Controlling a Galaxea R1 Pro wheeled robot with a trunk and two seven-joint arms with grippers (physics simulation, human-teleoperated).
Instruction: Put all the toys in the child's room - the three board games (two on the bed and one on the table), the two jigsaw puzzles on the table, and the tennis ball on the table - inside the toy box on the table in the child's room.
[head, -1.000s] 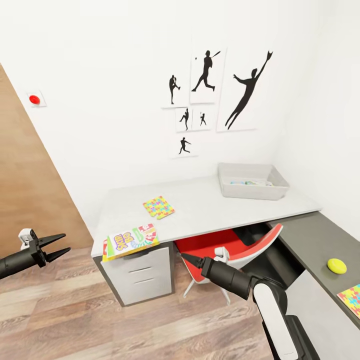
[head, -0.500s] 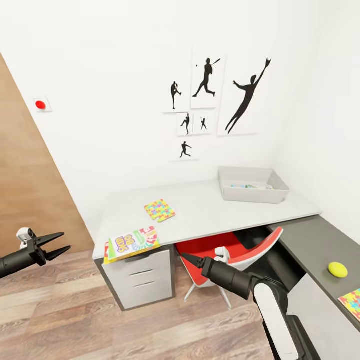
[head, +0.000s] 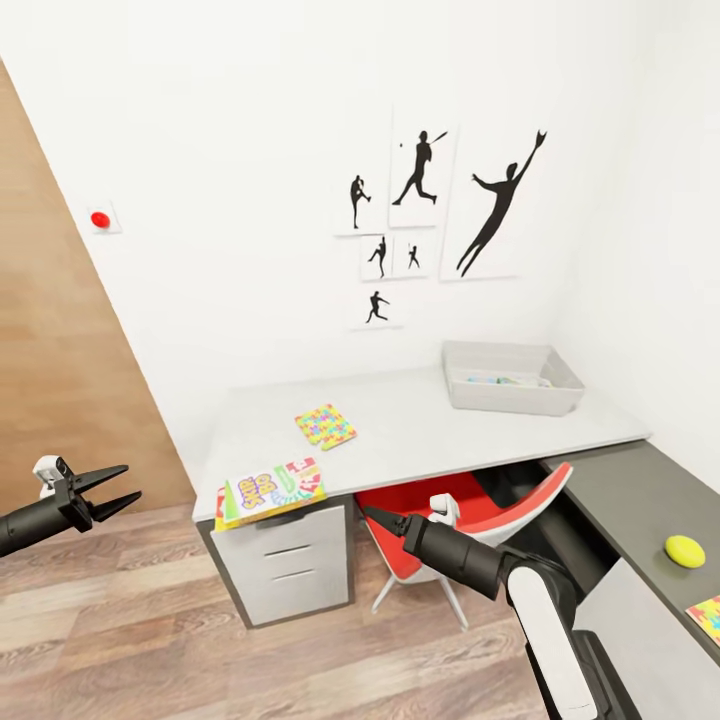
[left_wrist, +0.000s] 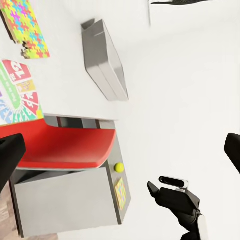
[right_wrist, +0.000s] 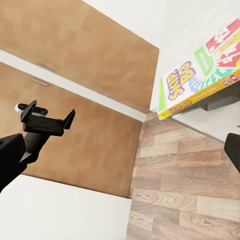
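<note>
Pale table bearing SKIP BO box at corner, jigsaw box, grey toy box at far end

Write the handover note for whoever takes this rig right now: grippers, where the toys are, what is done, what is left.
Left gripper: open, empty, held over the wood floor left of the desk.
Right gripper: jaws look open, empty, low in front of the red chair.
On the pale grey-white desktop: the green, yellow and red "SKIP BO" box overhanging the near left corner; a multicolour jigsaw-pattern box mid-desk.
On the lower dark grey section: the yellow-green ball and a second jigsaw-pattern box.
The shallow light grey bin at the back right already holds something colourful; I cannot tell what.
Left: all four visible toys go into the bin.
</note>
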